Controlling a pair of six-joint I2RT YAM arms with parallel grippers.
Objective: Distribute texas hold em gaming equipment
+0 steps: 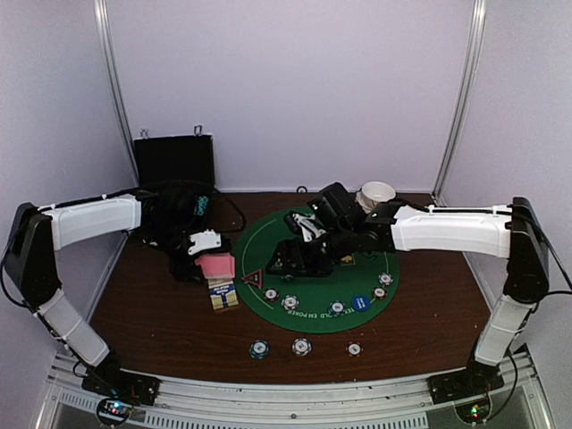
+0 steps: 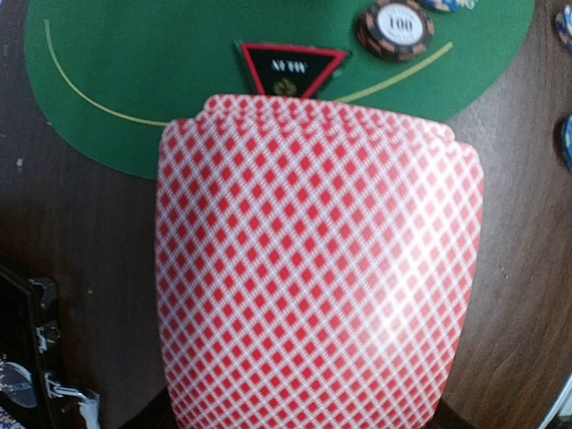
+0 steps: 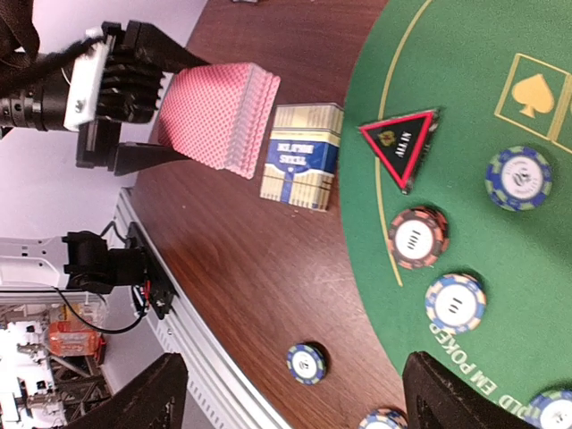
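While three chips [image 1: 301, 346] lay on the near bench [image 1: 152, 322], the left fingers [image 3: 134, 159] pinched a fanned deck of pink-backed cards [image 2: 313, 268] beyond the card box [image 1: 222, 293]; the right fingers [image 3: 447, 393] hung spread and empty over the green mat [image 1: 268, 234]. That loose fan could slip and scatter.

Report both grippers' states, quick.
Left gripper: closed on the deck of cards.
Right gripper: open, holding nothing.
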